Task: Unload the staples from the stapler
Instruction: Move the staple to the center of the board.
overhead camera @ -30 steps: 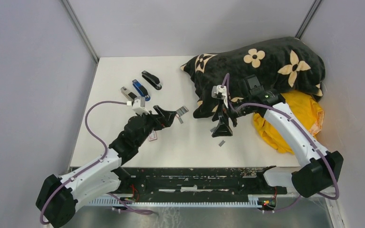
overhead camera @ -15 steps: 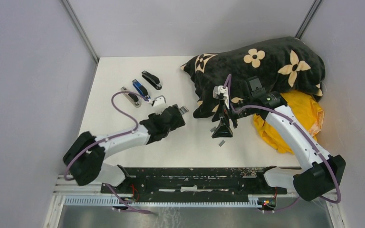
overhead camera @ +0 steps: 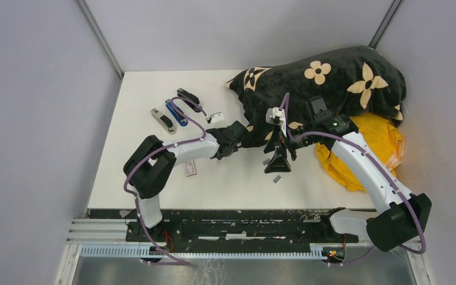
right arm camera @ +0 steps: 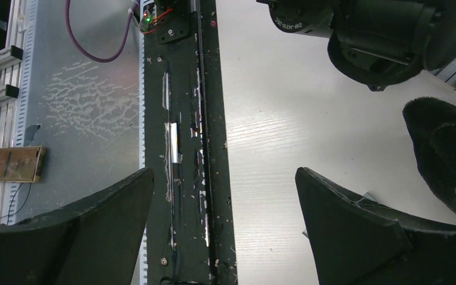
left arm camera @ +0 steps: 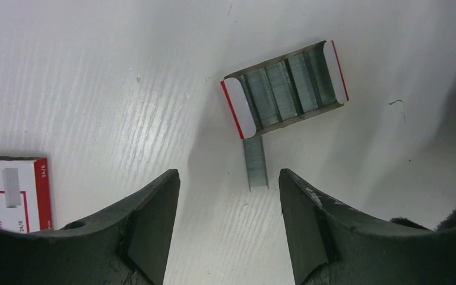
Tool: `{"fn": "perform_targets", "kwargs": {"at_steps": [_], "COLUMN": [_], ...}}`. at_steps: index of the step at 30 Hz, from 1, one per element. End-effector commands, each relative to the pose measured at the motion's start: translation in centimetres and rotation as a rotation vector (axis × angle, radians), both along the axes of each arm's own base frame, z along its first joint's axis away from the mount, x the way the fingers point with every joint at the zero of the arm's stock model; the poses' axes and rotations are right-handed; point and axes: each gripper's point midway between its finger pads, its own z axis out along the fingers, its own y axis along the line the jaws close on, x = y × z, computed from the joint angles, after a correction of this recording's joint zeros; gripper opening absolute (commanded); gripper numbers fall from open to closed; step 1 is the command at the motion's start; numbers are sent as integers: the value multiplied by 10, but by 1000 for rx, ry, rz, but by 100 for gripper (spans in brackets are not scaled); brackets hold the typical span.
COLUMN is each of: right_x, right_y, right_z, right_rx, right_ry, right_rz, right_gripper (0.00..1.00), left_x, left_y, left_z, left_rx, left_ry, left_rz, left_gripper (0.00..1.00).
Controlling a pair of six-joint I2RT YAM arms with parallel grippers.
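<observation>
Staples (left arm camera: 255, 163) form a short grey strip by the tray (left arm camera: 240, 110); left end effector (left arm camera: 228, 173) and right end effector (right arm camera: 224, 172) gape empty.

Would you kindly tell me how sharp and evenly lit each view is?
Left wrist: the loose staple strip and open staple box are crisp; soft shadow greys the table by the left gripper's fingers. Right wrist: the table is bright, the black blanket nearly featureless. Top external: light is soft and even.

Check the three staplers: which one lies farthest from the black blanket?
The grey stapler, at the left end of the row. The blue stapler lies in the middle; the black stapler is closest to the blanket.
</observation>
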Motion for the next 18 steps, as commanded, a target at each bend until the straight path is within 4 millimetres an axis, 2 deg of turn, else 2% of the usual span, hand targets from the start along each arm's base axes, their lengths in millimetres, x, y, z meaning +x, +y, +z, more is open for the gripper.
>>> {"fn": "perform_targets", "kwargs": {"at_steps": [1, 5, 12, 18], "right_x": [-4, -5, -5, -5], "right_y": [4, 4, 4, 4], "right_z": [5, 5, 3, 2], "right_rx": [31, 32, 27, 26], "right_ry": [0, -2, 3, 2], "right_rz": [26, 29, 31, 32], "right_gripper": [96, 96, 96, 96], "left_x": [17, 20, 19, 18], "left_y": [-7, -15, -17, -20], "left_z": [13, 11, 0, -11], "left_rx": [12, 7, 18, 33], "left_ry": [-50, -37, -16, 16], "left_rz": [29, 9, -11, -35], "left_gripper": [69, 65, 63, 52]}}
